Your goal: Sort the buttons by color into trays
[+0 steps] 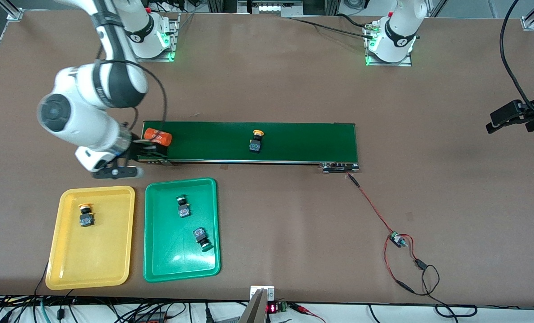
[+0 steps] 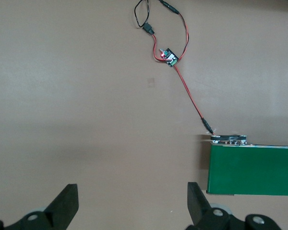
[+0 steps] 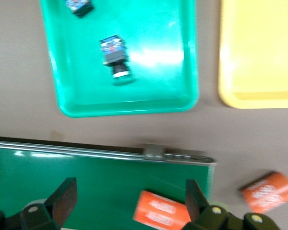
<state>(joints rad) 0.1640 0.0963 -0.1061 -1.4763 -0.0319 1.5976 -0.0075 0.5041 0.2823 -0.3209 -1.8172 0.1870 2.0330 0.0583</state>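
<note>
**Three buttons in trays, one on the belt**

We see one yellow-capped button (image 1: 256, 141) lying on the conveyor belt (image 1: 293, 141). Another yellow-capped one (image 1: 86, 215) sits in the yellow tray (image 1: 69, 264), and two green-capped buttons (image 1: 183, 207) (image 1: 202, 238) lie in the green tray (image 1: 168, 264). Our right gripper (image 3: 127, 199) hangs spread wide over the belt's end by an orange cylinder (image 1: 157, 137). Our left gripper (image 2: 132, 203), also spread wide, waits over bare table (image 1: 428, 98).
</note>
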